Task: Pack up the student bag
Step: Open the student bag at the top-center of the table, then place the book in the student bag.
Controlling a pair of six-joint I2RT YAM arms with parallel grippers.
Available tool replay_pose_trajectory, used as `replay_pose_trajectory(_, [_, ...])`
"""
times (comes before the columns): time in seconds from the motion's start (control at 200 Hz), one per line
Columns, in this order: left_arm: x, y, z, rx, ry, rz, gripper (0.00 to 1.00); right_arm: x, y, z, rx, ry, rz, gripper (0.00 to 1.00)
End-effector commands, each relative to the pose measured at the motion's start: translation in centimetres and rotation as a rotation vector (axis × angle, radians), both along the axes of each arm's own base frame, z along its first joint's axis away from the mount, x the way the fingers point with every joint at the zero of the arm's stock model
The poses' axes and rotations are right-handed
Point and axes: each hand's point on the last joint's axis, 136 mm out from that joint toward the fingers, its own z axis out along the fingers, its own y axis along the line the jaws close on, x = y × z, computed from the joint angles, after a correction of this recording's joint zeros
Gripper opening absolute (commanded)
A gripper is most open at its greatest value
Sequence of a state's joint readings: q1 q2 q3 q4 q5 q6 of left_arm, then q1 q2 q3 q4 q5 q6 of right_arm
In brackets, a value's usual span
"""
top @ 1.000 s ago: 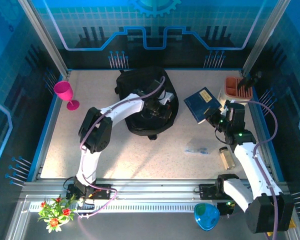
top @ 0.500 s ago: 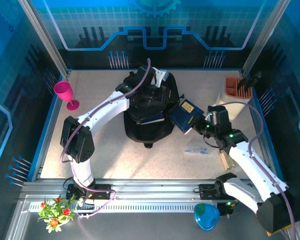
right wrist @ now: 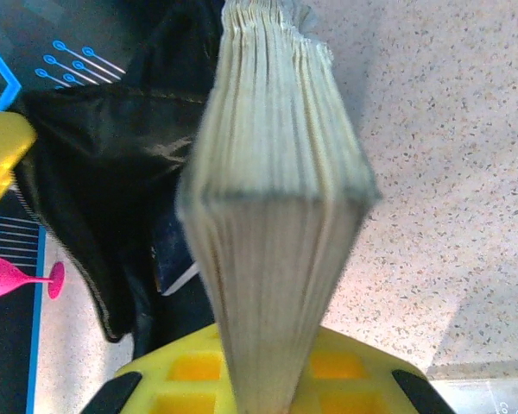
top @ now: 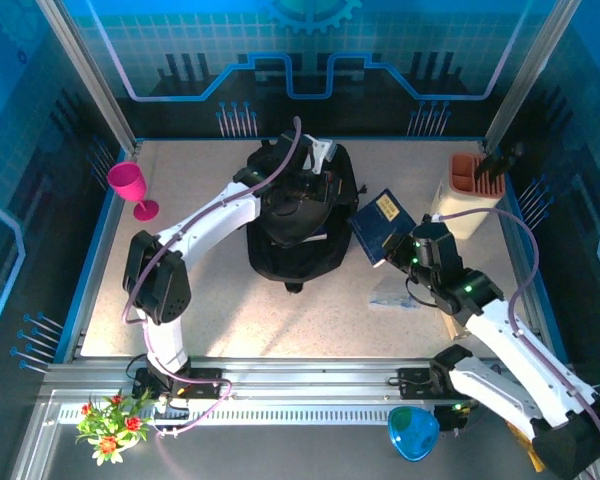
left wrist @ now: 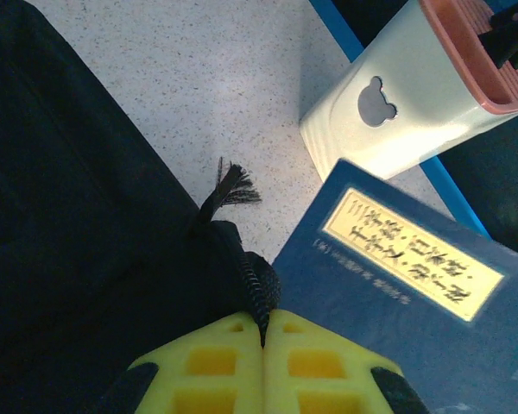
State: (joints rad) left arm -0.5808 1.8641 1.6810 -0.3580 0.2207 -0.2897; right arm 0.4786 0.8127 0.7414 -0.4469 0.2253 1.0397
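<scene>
Clamping book (right wrist: pixel 276 190), R jaws part-covered, bag (top: pixel 298 256) interior dark

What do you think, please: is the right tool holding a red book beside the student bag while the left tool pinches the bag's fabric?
Not quite: the book is dark blue, not red, as the top external view shows. The right tool does hold it beside the student bag, and the left tool does pinch the bag's fabric.

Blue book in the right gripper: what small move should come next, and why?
Probably carry the blue book leftward into the student bag. The right gripper grips it beside the bag, not yet inside, while the left gripper pinches the bag's fabric edge.
</scene>
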Motion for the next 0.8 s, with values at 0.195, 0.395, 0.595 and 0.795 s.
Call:
replay_pose_trajectory(0.195, [2.1, -2.4, 1.3, -0.060, 0.015, 0.004, 0.03, 1.3, 4.7, 1.6, 0.190, -0.092, 0.106, 0.05])
replay_pose_trajectory(0.395, [2.1, -3.2, 1.6, -0.089, 0.051, -0.012, 0.03, 2.1, 7.9, -1.2, 0.217, 0.004, 0.151, 0.05])
replay_pose_trajectory(0.595, [1.5, -3.6, 2.5, -0.129, 0.077, -0.026, 0.03, 4.2, 10.8, -3.1, 0.274, 0.026, 0.176, 0.05])
replay_pose_trajectory(0.795, [1.2, -3.9, 3.4, -0.170, 0.107, -0.029, 0.03, 7.5, 10.9, -6.9, 0.266, 0.098, 0.029, 0.05])
